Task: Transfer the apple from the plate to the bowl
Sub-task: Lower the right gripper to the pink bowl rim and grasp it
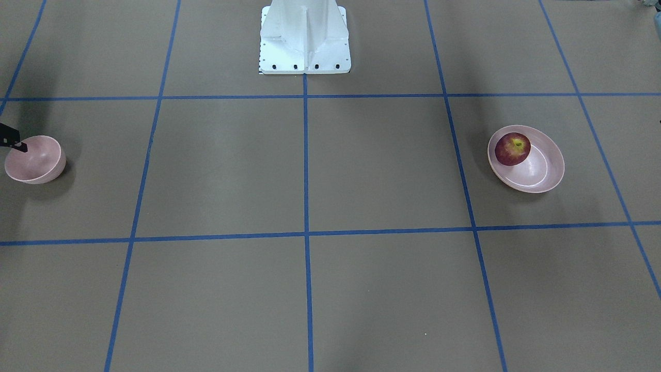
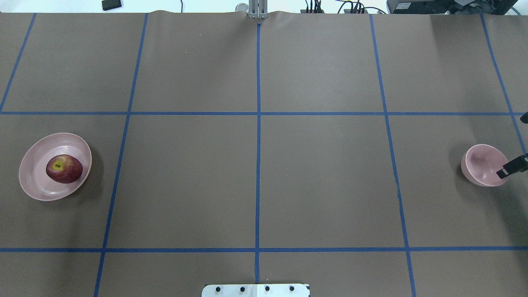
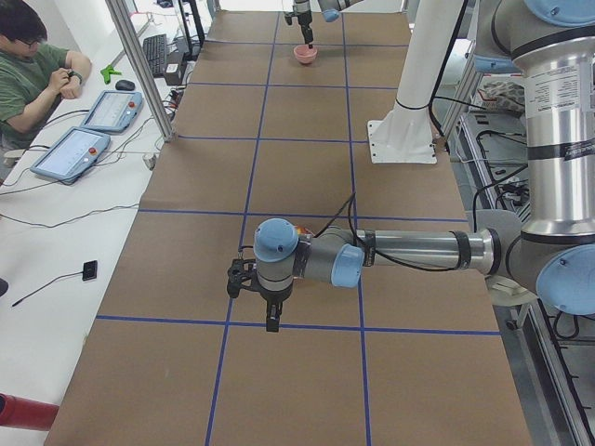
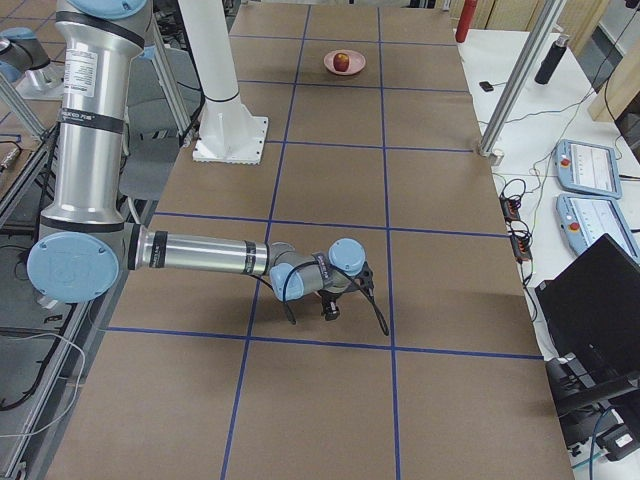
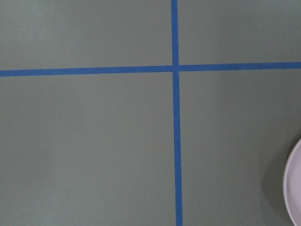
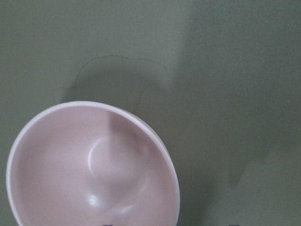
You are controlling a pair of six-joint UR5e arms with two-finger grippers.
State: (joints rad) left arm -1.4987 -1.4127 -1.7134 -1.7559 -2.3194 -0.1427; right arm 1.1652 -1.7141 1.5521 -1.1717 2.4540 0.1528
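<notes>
The apple (image 1: pixel 513 149) sits on the plate (image 1: pixel 539 173) at the robot's left end of the counter (image 1: pixel 361 170), well apart from the bowl (image 1: pixel 33 160) at the right end. The left fingers (image 3: pixel 271 316) hang near the plate and the right fingers (image 2: pixel 511 167) over the bowl; the right pair is open, but I cannot tell whether the left pair is. Being round, the apple may roll away under an off-centre pinch, and a fingertip over the small bowl could block the drop.

The dull greenish table (image 5: pixel 84 141) carries blue tape lines (image 5: pixel 175 68) that cross near the upper middle, and a pale sliver of the plate (image 5: pixel 294 188) cuts in at the lower right edge.
</notes>
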